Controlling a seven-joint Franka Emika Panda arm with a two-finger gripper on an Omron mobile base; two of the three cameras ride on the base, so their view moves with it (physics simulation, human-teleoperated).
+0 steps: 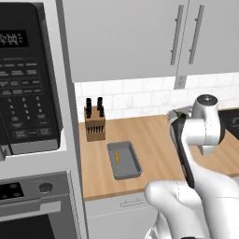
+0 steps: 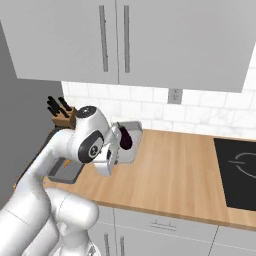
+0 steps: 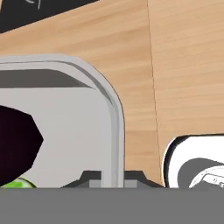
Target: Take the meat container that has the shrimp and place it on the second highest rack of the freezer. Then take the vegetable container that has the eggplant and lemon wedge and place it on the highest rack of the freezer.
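Observation:
My gripper (image 3: 113,178) is shut on the rim of the vegetable container (image 3: 74,118), a pale grey tray. The dark purple eggplant (image 3: 15,144) and a sliver of the green lemon wedge (image 3: 17,184) lie inside it. In the right base view the gripper (image 2: 116,146) holds this tray (image 2: 133,142) tilted above the wooden counter, with the eggplant (image 2: 125,138) showing. The meat container (image 1: 123,160), dark grey with the small orange shrimp (image 1: 117,158) in it, rests on the counter in front of the knife block; its corner (image 2: 62,173) peeks out behind my arm. The freezer and its racks are out of view.
A knife block (image 1: 94,122) stands at the back of the counter (image 1: 149,140). A microwave (image 1: 25,74) and an oven (image 1: 32,205) are to the left. A black cooktop (image 2: 240,170) lies at the right. Wall cabinets (image 2: 115,35) hang overhead.

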